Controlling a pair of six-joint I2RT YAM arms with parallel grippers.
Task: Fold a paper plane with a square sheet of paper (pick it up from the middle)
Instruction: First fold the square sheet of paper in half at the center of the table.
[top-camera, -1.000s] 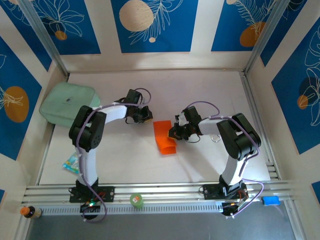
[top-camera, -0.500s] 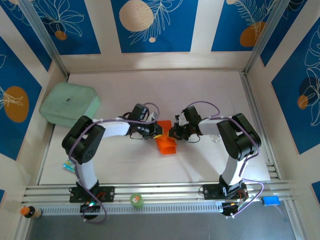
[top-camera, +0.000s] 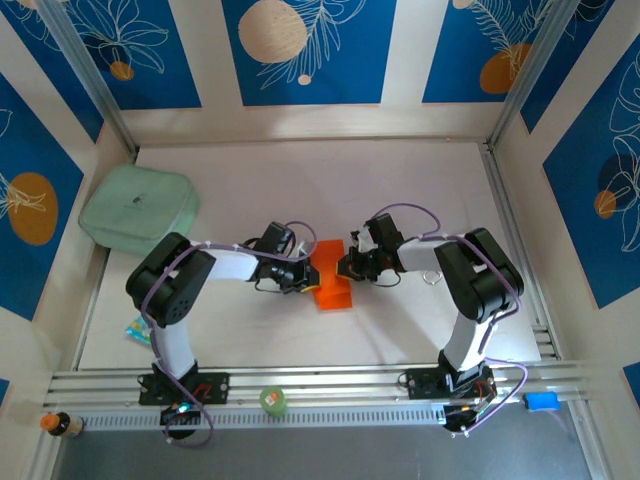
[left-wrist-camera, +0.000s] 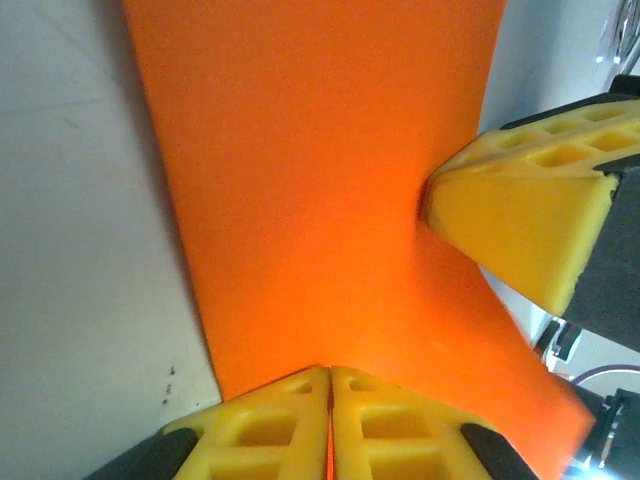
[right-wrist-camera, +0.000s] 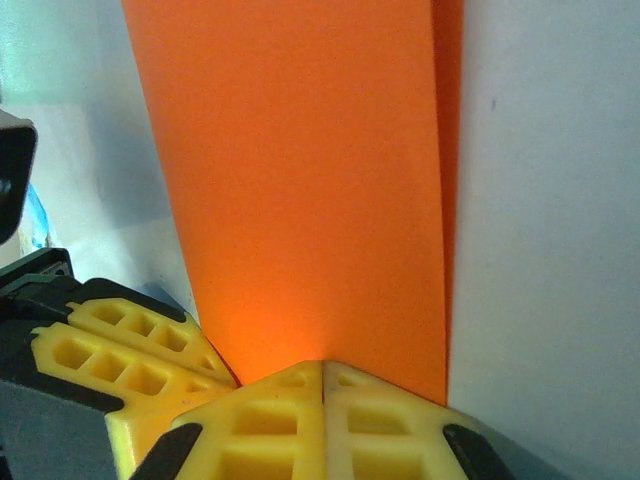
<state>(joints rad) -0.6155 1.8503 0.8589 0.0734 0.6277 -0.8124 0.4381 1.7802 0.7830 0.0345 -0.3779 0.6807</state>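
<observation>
The square sheet of paper (top-camera: 331, 288) is bright orange, folded into a narrower strip, and lies mid-table between both arms. My left gripper (top-camera: 312, 275) is at its left edge; in the left wrist view the left gripper (left-wrist-camera: 330, 372) is shut with a sliver of orange paper (left-wrist-camera: 310, 180) in the seam. My right gripper (top-camera: 345, 268) is at the paper's right edge; in the right wrist view the right gripper (right-wrist-camera: 323, 365) is shut, its tips against the paper (right-wrist-camera: 300, 180). Whether paper lies between the right jaws I cannot tell. No finished paper plane is in view.
A pale green pad (top-camera: 138, 208) sits at the back left. A small packet (top-camera: 140, 325) lies by the left arm's base, a metal ring (top-camera: 432, 277) right of the right wrist. A green round object (top-camera: 273, 401) rests on the front rail. Walls enclose the table.
My left gripper has moved toward the front rail, to the paper's left edge and taken hold of it. The right gripper has stayed put.
</observation>
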